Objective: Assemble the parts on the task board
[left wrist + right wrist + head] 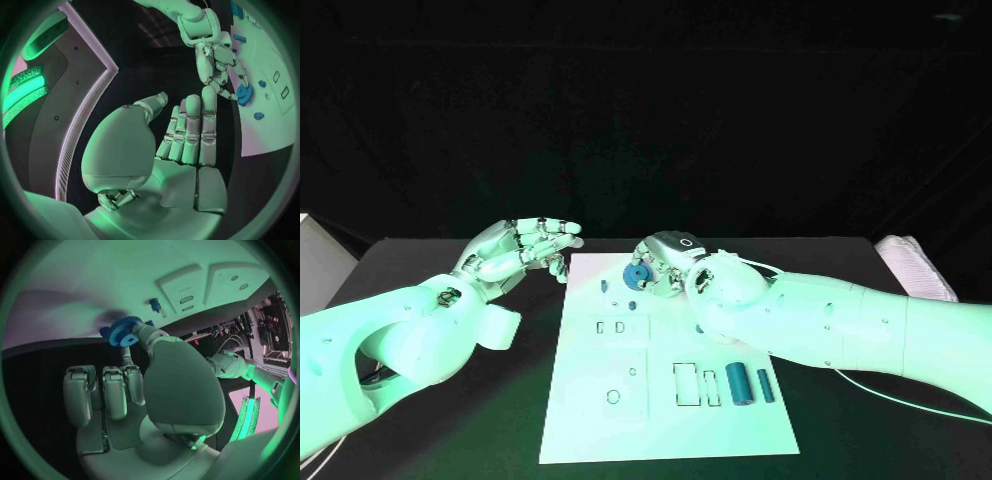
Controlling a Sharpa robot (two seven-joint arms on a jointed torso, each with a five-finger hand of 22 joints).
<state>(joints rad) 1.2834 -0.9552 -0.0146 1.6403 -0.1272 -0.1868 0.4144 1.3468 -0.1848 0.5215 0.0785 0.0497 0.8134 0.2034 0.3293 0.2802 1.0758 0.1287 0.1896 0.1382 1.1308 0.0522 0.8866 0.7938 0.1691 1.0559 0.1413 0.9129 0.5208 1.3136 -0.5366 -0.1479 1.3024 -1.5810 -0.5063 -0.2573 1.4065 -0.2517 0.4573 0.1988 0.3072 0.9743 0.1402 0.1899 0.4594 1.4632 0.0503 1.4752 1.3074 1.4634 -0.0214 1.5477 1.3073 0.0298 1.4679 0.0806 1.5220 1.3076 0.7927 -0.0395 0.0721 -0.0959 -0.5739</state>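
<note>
A white board is seen on a black counter. A blue gear with small teeth around its edge is held by the silver right hand. Two dark blue tubes are seen lying on the board. The left hand is silver too. Both arms are white.

The gear looks like matt blue plastic with finely ridged teeth. The task board is a smooth, flat white plate, possibly plastic. The right hand has satin silvery shells, and the table is matt black.
</note>
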